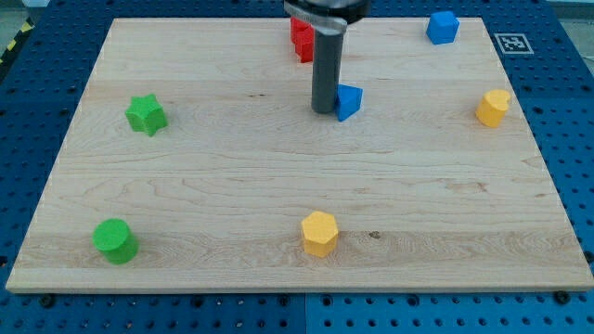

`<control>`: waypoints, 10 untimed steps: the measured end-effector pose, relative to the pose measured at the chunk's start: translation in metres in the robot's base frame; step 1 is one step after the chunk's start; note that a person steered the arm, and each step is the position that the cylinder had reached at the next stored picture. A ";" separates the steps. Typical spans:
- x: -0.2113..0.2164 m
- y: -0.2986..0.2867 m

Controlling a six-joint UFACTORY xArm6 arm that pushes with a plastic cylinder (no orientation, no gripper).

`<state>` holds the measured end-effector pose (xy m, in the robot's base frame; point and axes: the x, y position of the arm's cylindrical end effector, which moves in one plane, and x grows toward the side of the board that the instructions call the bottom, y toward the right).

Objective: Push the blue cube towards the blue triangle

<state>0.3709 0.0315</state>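
While my tip [324,111] sits touching the blue triangle's [349,101] left side, with nothing to grip, the blue cube [443,27] lies well off toward the triangle's upper right.

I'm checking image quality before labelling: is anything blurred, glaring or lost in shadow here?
Camera view: evenly lit and sharp; the wooden board shows no glare; blocks cast only faint shadows; the dark rod's top is cropped, my tip sits just left of the blue triangle, partly hiding the red block.
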 end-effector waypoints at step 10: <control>-0.178 0.225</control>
<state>0.1925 0.2561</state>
